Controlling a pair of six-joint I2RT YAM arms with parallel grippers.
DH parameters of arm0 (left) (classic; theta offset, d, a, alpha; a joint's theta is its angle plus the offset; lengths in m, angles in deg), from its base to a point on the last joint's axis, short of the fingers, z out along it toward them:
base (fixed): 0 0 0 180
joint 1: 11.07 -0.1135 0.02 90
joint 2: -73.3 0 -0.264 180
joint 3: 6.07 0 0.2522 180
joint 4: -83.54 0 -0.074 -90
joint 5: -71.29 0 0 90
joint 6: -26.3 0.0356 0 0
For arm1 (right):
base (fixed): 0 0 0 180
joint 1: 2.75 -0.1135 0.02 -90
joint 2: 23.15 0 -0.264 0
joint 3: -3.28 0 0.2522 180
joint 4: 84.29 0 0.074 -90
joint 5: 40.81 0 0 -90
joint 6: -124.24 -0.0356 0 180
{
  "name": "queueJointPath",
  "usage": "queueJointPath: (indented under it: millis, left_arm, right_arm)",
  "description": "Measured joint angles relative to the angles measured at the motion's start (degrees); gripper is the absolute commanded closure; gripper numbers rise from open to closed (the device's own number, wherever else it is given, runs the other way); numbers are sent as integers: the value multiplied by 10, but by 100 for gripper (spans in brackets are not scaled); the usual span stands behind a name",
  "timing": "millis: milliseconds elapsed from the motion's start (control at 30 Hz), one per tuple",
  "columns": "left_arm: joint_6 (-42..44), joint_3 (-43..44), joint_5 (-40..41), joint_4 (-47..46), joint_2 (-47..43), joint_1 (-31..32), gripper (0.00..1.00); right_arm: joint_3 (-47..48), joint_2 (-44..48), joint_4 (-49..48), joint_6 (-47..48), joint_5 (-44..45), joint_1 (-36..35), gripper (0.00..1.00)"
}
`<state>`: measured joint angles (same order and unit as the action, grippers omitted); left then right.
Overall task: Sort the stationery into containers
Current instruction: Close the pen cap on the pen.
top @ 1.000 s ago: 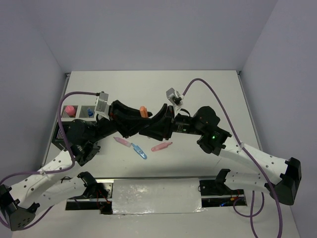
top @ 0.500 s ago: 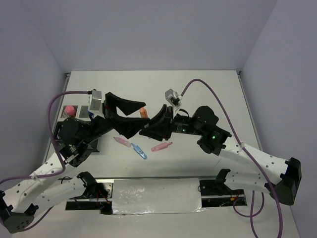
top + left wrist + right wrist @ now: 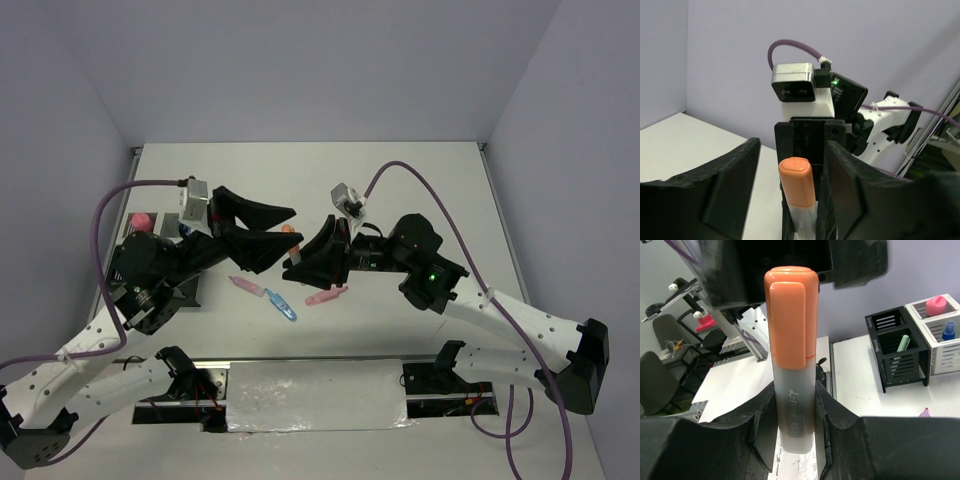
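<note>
While I watch remotely: right gripper (image 3: 792, 415) clamped on clear barrel of orange highlighter (image 3: 790, 340), cap up, held in air right of organizer (image 3: 900, 367) in top view. Script on barrel looks like "d-point" to me, rest unreadable. Left gripper (image 3: 792, 165) spread wide, one finger each side of orange cap. In organizer: green pen (image 3: 901, 346) in black compartment, pink-capped tube (image 3: 936, 305) and blue-capped bottle (image 3: 949, 330) in white ones.
</note>
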<state>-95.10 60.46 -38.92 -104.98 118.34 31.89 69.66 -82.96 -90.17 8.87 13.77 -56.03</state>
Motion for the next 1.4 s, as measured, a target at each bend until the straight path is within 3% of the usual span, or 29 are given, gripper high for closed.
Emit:
queueJointPath:
  millis: [33, 67, 133, 167, 333, 667, 1033, 1133, 1167, 1267, 1400]
  left_arm:
    - [0, 0, -5, 0, 3, 0, 38]
    - [-2, 0, -8, 1, 7, 0, 50]
    - [-4, 0, -17, 3, 13, 0, 62]
    - [-5, 0, -22, 2, 15, 0, 73]
    - [-18, -1, -30, -5, 17, 0, 100]
    - [-69, -71, -5, -124, 7, -6, 100]
    - [-67, -108, 122, -196, -19, 43, 100]
    - [-48, -96, 160, -125, -41, 56, 100]
    - [-37, -88, 170, -92, -47, 61, 100]
    - [-6, -62, 219, 45, -62, 73, 100]
    - [30, -22, 315, 199, -63, 79, 100]
  right_arm:
    - [0, 0, 1, 2, 0, 0, 100]
    - [1, 0, 4, 4, 0, 0, 100]
    - [4, 0, 11, 7, 0, 0, 100]
    - [5, 0, 16, 8, 2, 0, 100]
    - [13, 0, 31, 23, 7, 0, 100]
    - [87, -35, 115, 48, -9, 5, 100]
    - [256, -131, 269, 81, -83, 4, 100]
    - [236, -131, 248, 79, -91, 4, 80]
    - [214, -127, 219, 76, -93, 5, 58]
    - [121, -96, 127, 68, -78, 14, 36]
    - [61, -66, 63, 69, -61, 43, 29]
